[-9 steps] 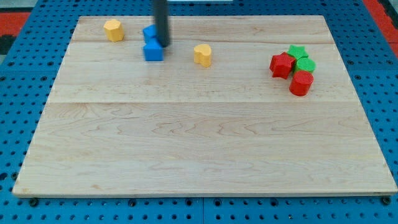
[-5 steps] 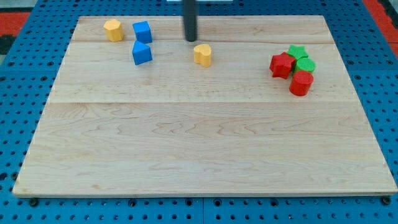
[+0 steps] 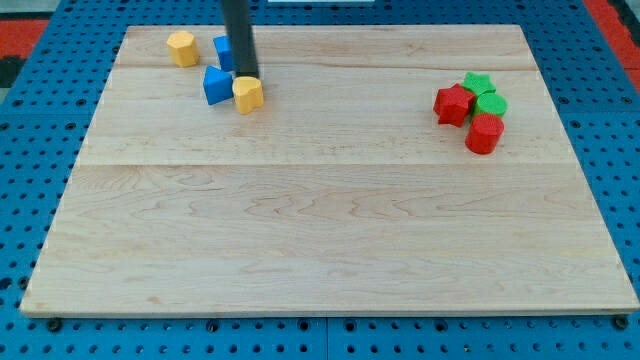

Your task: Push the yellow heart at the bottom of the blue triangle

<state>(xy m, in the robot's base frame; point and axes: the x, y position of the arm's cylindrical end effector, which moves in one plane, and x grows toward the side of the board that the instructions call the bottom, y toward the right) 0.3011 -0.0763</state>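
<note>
Yellow heart [image 3: 247,94] shoved left, now touching blue triangle [image 3: 216,86]; my tip [image 3: 246,77] above heart; no hand

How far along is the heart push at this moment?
Mostly underway: the yellow heart sits right beside the lower blue block, on its right. My tip is at the heart's upper edge. Left: nudging it below the blue triangle; I cannot tell which blue block that is.

Place: looking like a robotics lab bench.
Surface [image 3: 330,240]: a pale wooden board lying on a blue perforated base [image 3: 30,150].
Contents: small coloured test blocks sitting on it; a dark rod [image 3: 238,35] reaching down from above.
</note>
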